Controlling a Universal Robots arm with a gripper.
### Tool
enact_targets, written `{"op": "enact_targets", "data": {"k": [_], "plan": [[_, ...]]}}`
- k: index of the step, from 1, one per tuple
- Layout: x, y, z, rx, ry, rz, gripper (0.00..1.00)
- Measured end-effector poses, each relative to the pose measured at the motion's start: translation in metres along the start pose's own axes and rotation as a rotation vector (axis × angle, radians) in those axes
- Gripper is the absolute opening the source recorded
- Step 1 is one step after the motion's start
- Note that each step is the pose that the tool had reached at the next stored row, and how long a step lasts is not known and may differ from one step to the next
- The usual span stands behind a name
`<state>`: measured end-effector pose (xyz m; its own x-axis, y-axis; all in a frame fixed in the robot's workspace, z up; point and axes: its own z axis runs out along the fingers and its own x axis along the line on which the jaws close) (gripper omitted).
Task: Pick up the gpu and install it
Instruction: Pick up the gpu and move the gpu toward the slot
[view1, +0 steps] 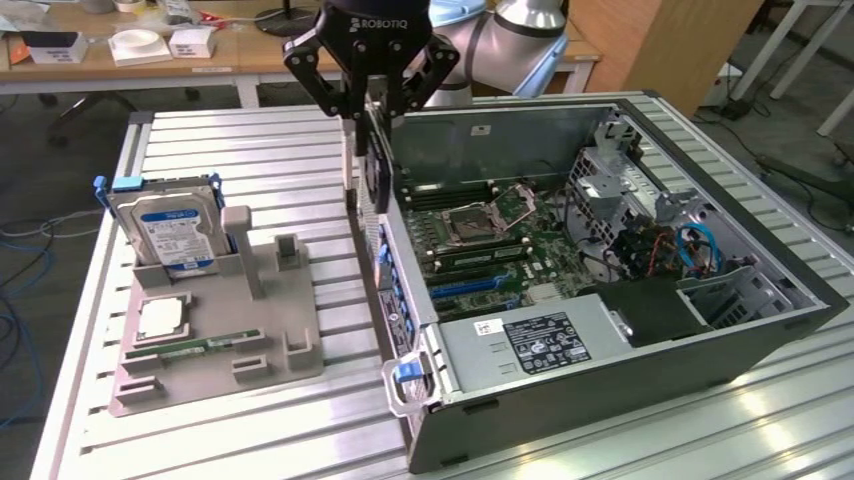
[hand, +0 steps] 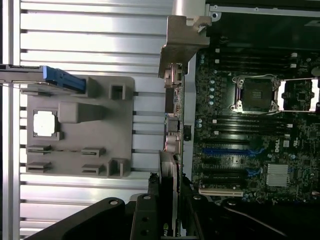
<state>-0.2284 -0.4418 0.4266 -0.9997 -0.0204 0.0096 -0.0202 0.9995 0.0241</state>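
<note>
1. Grey plastic fixture (view1: 287, 350) on the slatted surface (view1: 240, 150) carries the hard drive (view1: 167, 230); we judge it safely apart from the load.
2. The claw (view1: 376, 110) is clamped narrow on the gpu (view1: 382, 170), which hangs on edge above the open case (view1: 747, 230), at its wall on the exterior view's left. We fear the bracket could catch that wall.
3. The blue slots (view1: 474, 285) on the motherboard (view1: 514, 235) lie further in; a tilted card could jam there.

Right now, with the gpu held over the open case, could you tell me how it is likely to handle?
The gpu hangs straight, edge-down, from the hand, so it is probably stiff. Seen edge-on it is thin, so likely light, though it might pivot in the pinch.
</note>
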Motion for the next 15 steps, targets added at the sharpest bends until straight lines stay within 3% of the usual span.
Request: {"op": "enact_targets", "data": {"k": [15], "plan": [[-0.017, -0.0003, -0.0001, 0.0, 0.0, 0.0, 0.26]]}}
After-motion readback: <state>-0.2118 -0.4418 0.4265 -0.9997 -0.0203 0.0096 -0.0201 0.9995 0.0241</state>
